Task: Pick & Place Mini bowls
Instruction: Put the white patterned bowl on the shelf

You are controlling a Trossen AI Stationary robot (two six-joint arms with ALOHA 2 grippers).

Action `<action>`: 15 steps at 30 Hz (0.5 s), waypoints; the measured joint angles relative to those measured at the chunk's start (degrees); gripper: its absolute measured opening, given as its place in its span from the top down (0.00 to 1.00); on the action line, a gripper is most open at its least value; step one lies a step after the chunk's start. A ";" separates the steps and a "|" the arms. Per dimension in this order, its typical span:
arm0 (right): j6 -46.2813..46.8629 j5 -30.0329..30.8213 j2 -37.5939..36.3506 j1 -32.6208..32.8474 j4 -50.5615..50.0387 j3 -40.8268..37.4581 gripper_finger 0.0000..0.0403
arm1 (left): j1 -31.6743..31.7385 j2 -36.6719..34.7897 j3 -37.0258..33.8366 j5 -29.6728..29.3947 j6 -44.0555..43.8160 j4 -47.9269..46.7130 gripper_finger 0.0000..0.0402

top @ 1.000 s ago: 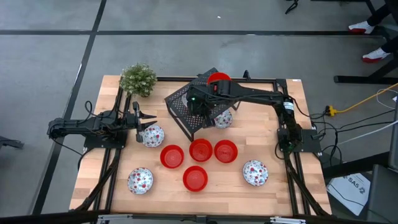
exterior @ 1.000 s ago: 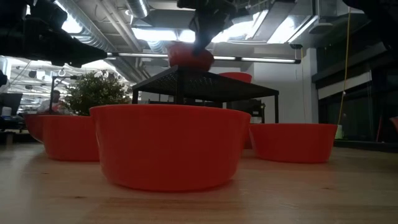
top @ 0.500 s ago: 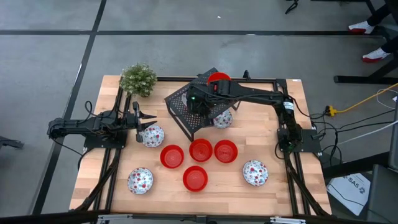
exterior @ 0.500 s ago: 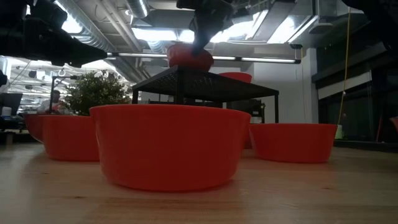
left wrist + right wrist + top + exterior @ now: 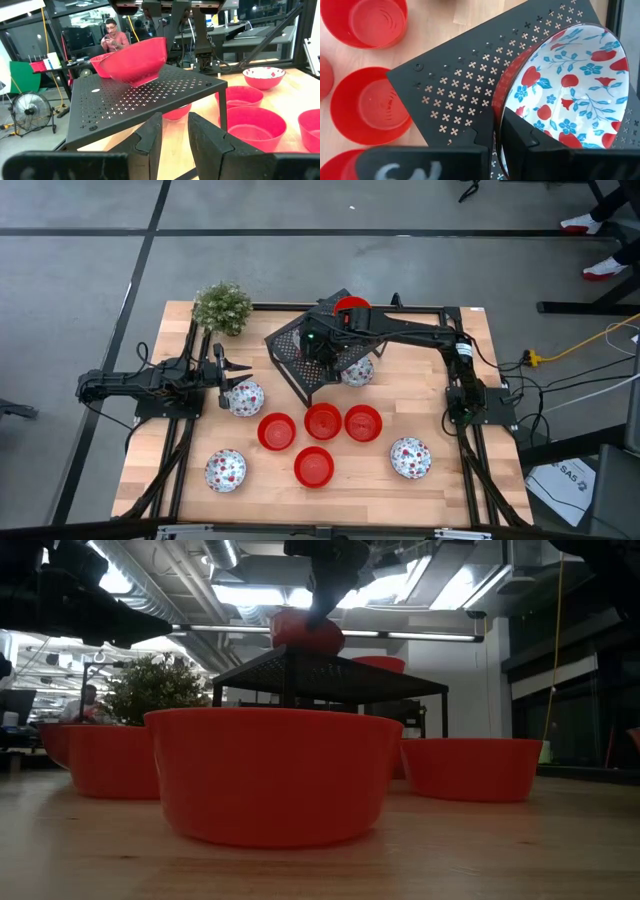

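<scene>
Over the black rack, my right gripper is shut on a mini bowl that is red outside and white with a red-and-blue print inside. In the high view my gripper hides part of this bowl. A plain red bowl sits on the rack's far part. Red bowls and printed bowls stand on the table, one at the rack's right edge. My left gripper waits at the table's left, open, with nothing between its fingers. My right gripper pinches the bowl's rim, one finger inside the bowl and one outside. The fingers slant down from above, coming from the table's right. The bowl is tilted, its underside at the rack's perforated top; whether it touches, I cannot tell.
A small green plant stands at the far left corner. Black frame rails run along both table sides. A printed bowl lies just in front of my left gripper. Bare wood shows along the near edge.
My right gripper has rolled slightly about its own line while staying over the rack, and the held bowl has tipped a little with it.
</scene>
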 joint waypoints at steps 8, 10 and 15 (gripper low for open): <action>0.48 -0.32 0.00 0.00 0.22 0.00 0.92 | 0.00 -0.01 0.00 0.00 0.00 -0.02 0.78; 0.48 -0.30 0.00 0.00 0.26 0.00 0.91 | 0.01 -0.01 -0.01 0.00 0.00 -0.02 0.78; 3.18 -0.32 0.00 -0.09 0.31 0.00 0.82 | 0.02 0.01 0.00 0.00 0.00 -0.02 0.78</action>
